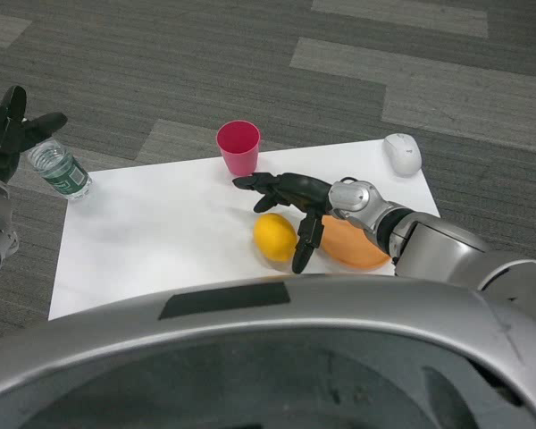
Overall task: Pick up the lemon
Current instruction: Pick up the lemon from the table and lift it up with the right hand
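Right hand sits mid-frame, fingers spread over the lemon, gripping nothing. Left hand waits upper left, fingers apart, nothing in it.

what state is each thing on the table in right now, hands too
lemon: lying on the table, not lifted
right hand: open, fingers spread over the lemon
left hand: open, raised off the table's left edge
pink cup: upright, open end up
water bottle: upright at the left corner
orange thing: lying beside the lemon
white mouse: resting at the far right corner
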`<state>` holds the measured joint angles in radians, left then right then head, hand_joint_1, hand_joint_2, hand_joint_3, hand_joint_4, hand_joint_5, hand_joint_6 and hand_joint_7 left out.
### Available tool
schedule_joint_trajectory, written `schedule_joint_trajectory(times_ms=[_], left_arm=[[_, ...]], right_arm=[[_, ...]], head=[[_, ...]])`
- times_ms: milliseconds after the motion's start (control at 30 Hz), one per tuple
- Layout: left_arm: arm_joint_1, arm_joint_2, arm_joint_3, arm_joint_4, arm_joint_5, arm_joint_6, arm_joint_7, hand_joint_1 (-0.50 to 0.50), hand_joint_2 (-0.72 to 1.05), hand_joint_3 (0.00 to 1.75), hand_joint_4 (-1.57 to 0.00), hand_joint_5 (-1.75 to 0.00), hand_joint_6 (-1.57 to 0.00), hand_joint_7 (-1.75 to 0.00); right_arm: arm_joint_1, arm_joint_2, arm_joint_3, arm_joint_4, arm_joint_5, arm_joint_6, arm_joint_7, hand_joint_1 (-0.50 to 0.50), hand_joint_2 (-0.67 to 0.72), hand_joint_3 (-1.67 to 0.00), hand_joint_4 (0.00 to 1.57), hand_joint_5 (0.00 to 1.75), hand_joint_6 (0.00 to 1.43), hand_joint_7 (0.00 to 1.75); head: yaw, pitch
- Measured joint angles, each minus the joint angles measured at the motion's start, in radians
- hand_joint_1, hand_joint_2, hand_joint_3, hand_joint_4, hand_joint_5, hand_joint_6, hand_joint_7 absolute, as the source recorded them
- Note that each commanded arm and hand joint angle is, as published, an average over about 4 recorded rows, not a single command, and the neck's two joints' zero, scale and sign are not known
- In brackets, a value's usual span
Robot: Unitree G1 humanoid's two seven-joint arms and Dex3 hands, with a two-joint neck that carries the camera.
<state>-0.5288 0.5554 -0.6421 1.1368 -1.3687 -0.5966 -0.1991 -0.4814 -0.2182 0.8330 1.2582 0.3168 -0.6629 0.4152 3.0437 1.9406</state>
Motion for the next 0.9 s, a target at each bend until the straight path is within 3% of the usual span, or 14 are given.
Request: schedule_joint_trajectory(times_ms=[133, 233, 367, 600, 733, 900], left_arm=[[0.000, 0.000, 0.000, 0.000, 0.000, 0.000, 0.000, 0.50, 0.96, 0.07, 0.00, 0.00, 0.00, 0.00], [0.000, 0.000, 0.000, 0.000, 0.000, 0.000, 0.000, 0.50, 0.96, 0.09, 0.00, 0.00, 0.00, 0.00], [0.000, 0.000, 0.000, 0.000, 0.000, 0.000, 0.000, 0.50, 0.96, 0.09, 0.00, 0.00, 0.00, 0.00], [0.000, 0.000, 0.001, -0.006, 0.000, 0.000, 0.000, 0.50, 0.96, 0.09, 0.00, 0.00, 0.00, 0.00], [0.001, 0.000, 0.001, -0.010, 0.000, 0.000, 0.000, 0.50, 0.96, 0.09, 0.00, 0.00, 0.00, 0.00], [0.008, 0.000, 0.001, -0.015, 0.000, 0.000, 0.000, 0.50, 0.96, 0.09, 0.00, 0.00, 0.00, 0.00]], right_arm=[[0.000, 0.001, 0.000, 0.000, -0.004, 0.000, -0.014, 0.27, -0.15, -0.30, 0.00, 1.24, 0.00, 0.00], [0.000, 0.001, 0.000, 0.000, -0.006, 0.000, -0.025, 0.32, -0.24, -0.36, 0.00, 1.26, 0.00, 0.00], [0.000, 0.001, -0.002, 0.000, -0.007, 0.000, -0.038, 0.29, -0.29, -0.44, 0.00, 1.36, 0.00, 0.00], [0.000, -0.002, -0.002, 0.000, -0.009, 0.000, -0.037, 0.29, -0.41, -0.67, 0.00, 1.36, 0.00, 0.00], [0.000, -0.011, -0.003, 0.000, -0.014, 0.000, -0.034, 0.29, -0.51, -0.91, 0.00, 1.45, 0.00, 0.00], [-0.001, -0.020, -0.007, 0.000, -0.028, -0.001, -0.020, 0.26, -0.54, -1.37, 0.00, 1.53, 0.00, 0.07]], head=[[0.002, -0.003], [0.002, -0.008], [0.005, -0.009], [0.008, -0.016], [0.010, -0.020], [0.012, -0.024]])
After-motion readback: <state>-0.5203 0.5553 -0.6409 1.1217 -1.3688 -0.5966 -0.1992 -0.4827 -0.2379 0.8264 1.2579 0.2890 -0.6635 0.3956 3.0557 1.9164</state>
